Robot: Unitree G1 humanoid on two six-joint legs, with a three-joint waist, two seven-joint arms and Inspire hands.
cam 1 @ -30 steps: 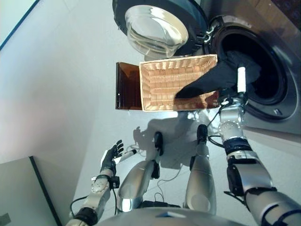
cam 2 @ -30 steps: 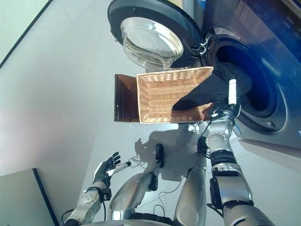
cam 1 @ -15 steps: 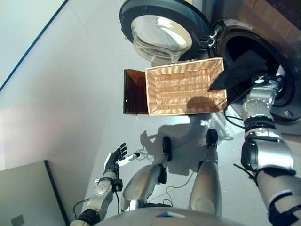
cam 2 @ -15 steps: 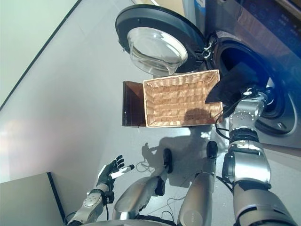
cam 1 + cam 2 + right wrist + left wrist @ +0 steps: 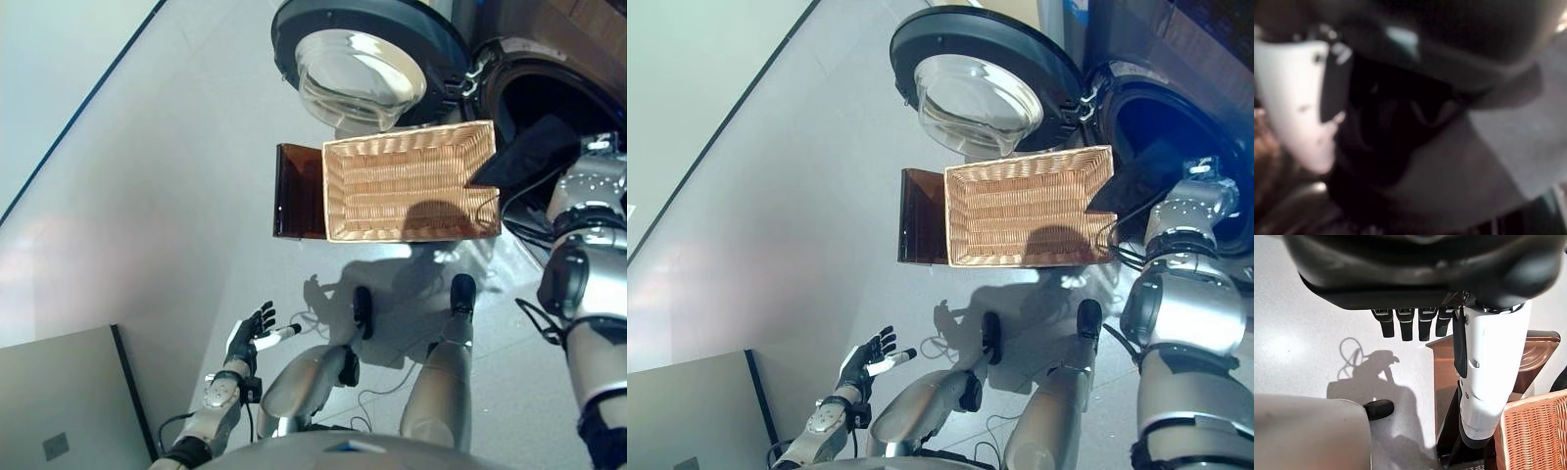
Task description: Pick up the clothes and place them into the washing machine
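A black garment (image 5: pixel 534 152) hangs at the mouth of the washing machine's drum (image 5: pixel 549 93), its tail over the right end of the wicker basket (image 5: pixel 392 191). My right arm reaches up to it at the drum's edge. In the right wrist view my right hand (image 5: pixel 1298 98) has its white-covered thumb pressed against the dark cloth (image 5: pixel 1400 127), holding it. The basket's woven floor is bare. My left hand (image 5: pixel 250 338) hangs low at the lower left, fingers (image 5: pixel 1410 323) straight and holding nothing.
The basket rests on a low dark brown box (image 5: pixel 297 191). The machine's round glass door (image 5: pixel 362 69) stands open above the basket. A grey cabinet (image 5: pixel 59 411) fills the lower left corner. Pale floor spreads to the left.
The camera has shifted. My right hand has drawn the black garment further into the drum, its tail still over the basket's right edge. The left hand stays open and idle.
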